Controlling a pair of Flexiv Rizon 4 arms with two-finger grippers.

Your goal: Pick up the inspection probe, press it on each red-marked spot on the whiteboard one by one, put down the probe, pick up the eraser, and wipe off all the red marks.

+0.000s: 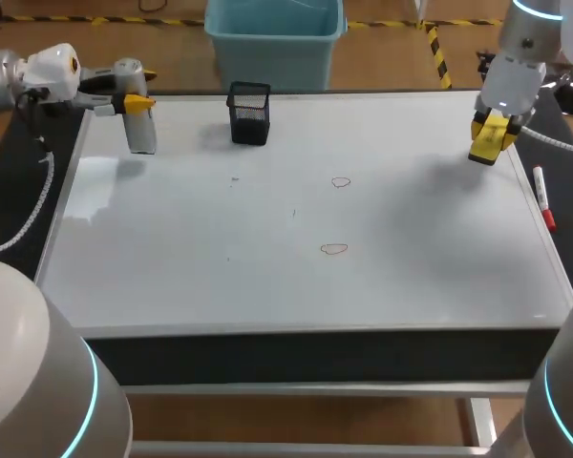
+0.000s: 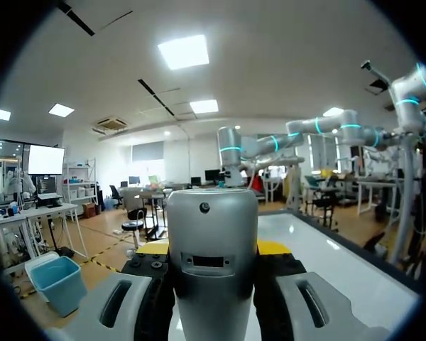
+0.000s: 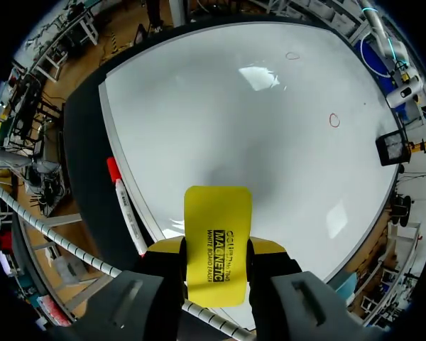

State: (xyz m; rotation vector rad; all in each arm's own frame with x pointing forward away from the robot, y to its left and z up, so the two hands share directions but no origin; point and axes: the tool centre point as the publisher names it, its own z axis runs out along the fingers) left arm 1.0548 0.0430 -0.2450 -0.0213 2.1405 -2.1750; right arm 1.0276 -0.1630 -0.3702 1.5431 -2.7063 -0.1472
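Observation:
The silver cylindrical probe [image 1: 141,132] hangs over the whiteboard's [image 1: 172,258] far left corner, my left gripper [image 1: 137,100] shut on it. In the left wrist view the probe [image 2: 213,234] fills the space between the yellow-tipped fingers. My right gripper [image 1: 492,129] is shut on the yellow eraser [image 1: 488,143] above the board's far right part; the eraser [image 3: 217,241] sticks out ahead of the gripper [image 3: 218,249]. Two small red outlines are drawn mid-board: one farther [image 1: 340,181], one nearer [image 1: 333,249]. Both red marks show in the right wrist view [image 3: 334,119] [image 3: 292,55].
A black mesh pen holder [image 1: 249,113] stands on the board's far edge, right of the probe. A red-capped marker [image 1: 544,200] lies along the board's right rim, close under the right arm, also seen as the marker [image 3: 124,206] beside the eraser.

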